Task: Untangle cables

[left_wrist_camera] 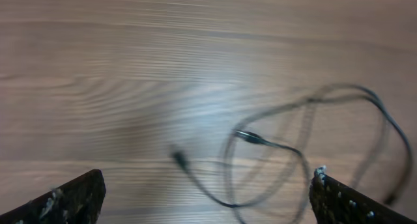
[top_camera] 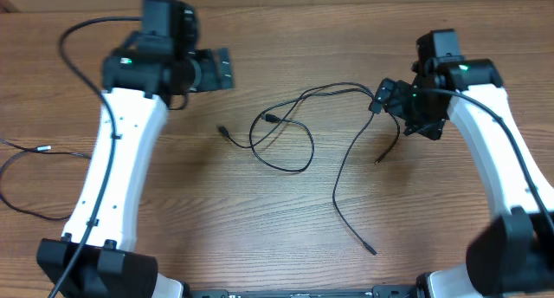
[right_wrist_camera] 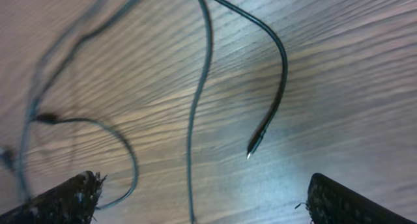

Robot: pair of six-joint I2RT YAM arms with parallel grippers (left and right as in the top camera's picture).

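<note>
Closest to the lens, the left gripper [left_wrist_camera: 207,185] is seen with its dark jaws spread wide and nothing caught between them, held above the light brown wood-grain table [top_camera: 216,211]. Below and ahead of it, the thin black cables [top_camera: 335,194] are laid out on the wood in a loose tangle at the middle of the table, between the two white arms [top_camera: 112,177]. One small plug end [left_wrist_camera: 247,136] is spotted inside the loop, and a second plug [left_wrist_camera: 179,160] is made out just left of it, blurred. Over on the other side, the right gripper [right_wrist_camera: 202,188] is also opened wide and empty, poised over the tangle's right end, where a short strand with a bright metal tip [right_wrist_camera: 251,149] is curved downward. One long strand is trailed from there toward the arm bases.
</note>
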